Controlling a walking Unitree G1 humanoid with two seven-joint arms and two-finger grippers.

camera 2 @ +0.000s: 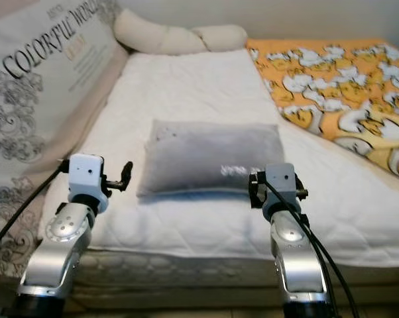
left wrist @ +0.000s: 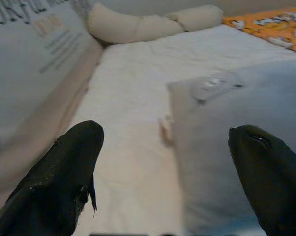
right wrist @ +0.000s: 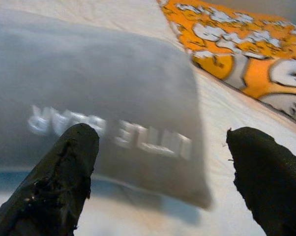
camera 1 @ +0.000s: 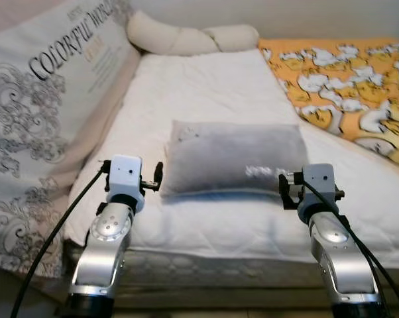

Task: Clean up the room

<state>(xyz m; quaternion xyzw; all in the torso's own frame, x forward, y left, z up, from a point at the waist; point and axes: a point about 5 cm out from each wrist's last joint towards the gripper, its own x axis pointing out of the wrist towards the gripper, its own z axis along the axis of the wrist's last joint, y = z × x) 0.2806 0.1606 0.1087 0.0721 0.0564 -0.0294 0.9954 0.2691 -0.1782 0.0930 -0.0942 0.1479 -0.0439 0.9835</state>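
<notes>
Both tools are hovering released at the grey pillow (camera 1: pixel 232 159) lying on the bed (camera 1: pixel 206 86): left tool (left wrist: pixel 165 172) near its left end, right tool (right wrist: pixel 160 172) near its right.

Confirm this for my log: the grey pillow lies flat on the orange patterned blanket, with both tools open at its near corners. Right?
Not quite. The grey pillow lies on the white mattress cover; the left eye view shows the orange patterned blanket off to its right. Both the left tool and right tool are open near its corners.

Pillow (camera 1: pixel 232 158): grey, soft matt cloth. Bed (camera 1: pixel 206 86): white quilted cloth, matt. Blanket (camera 1: pixel 345 86): orange printed cloth. Arms (camera 1: pixel 107 245): glossy silver metal. Fingers (left wrist: pixel 59 182): black, matt, rough-textured.
</notes>
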